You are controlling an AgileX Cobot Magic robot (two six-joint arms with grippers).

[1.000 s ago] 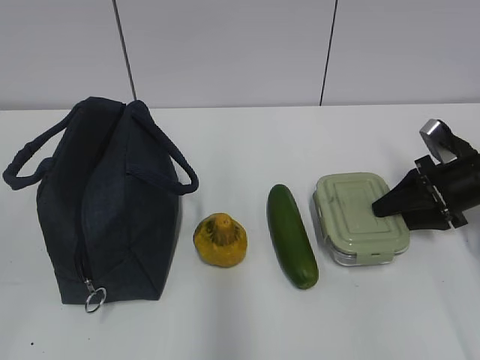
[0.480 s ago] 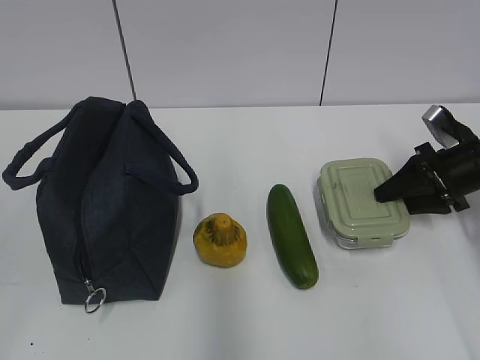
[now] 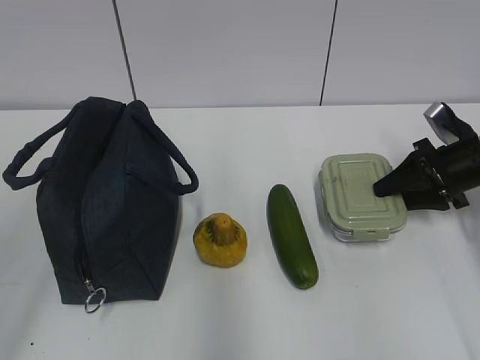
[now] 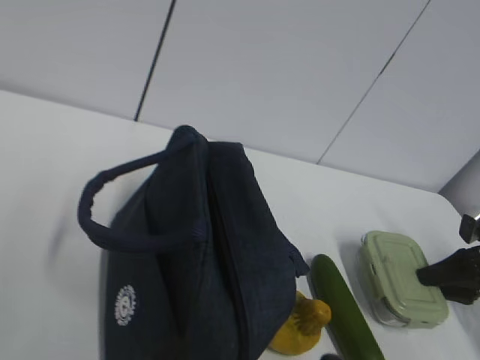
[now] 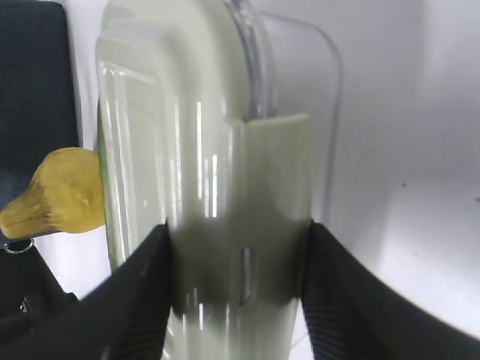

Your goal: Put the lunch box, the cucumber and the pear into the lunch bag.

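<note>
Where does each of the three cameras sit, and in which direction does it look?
Exterior view: in front of the table, slanting down; shows the right hand at the lunch box.
Left wrist view: high at left, looking over the lunch bag; none of its own arm shows.
Right wrist view: close on the lunch box between its fingers.
All share the lunch box and pear.

My two black fingers (image 5: 142,300) clamp the lunch box (image 5: 217,187) across its sage-green lid clip. The pear (image 5: 56,193) sits beyond, beside the dark lunch bag (image 5: 37,82).
</note>
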